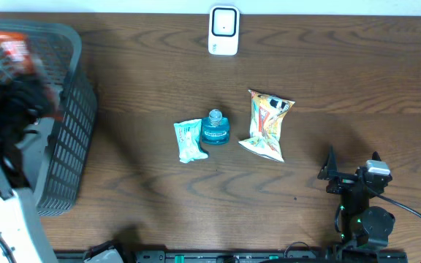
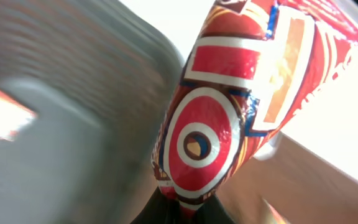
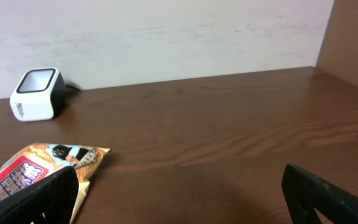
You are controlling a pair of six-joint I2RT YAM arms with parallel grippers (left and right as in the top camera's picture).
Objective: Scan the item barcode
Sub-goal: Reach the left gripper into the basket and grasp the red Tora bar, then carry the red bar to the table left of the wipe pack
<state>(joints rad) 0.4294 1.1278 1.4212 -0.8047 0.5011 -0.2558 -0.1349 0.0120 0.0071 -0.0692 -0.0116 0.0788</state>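
Red snack packet [image 2: 210,137] was pinched tight at its end by the left gripper [image 2: 166,213], up over the grey basket [image 1: 71,124] on the left side. Barcode scanner [image 1: 224,31] sat well apart at the back, and the right gripper [image 1: 352,161] had its jaws wide apart, holding nothing

Surroundings, as I see them. The tabletop [image 1: 159,197] is dark brown wood with a strong wavy grain running along its length. It fills nearly the whole overhead view. A pale wall [image 3: 166,31] rises directly behind the far edge. It is off-white and matte, with faint scuffs and hairline marks. At the far right corner a brown upright panel [image 3: 353,37] stands along the right edge and meets the wall. Its tone is close to that of the tabletop. Light is soft and even. I note a dull sheen on the wood toward the far edge and only diffuse shadows. No window or floor in my views.
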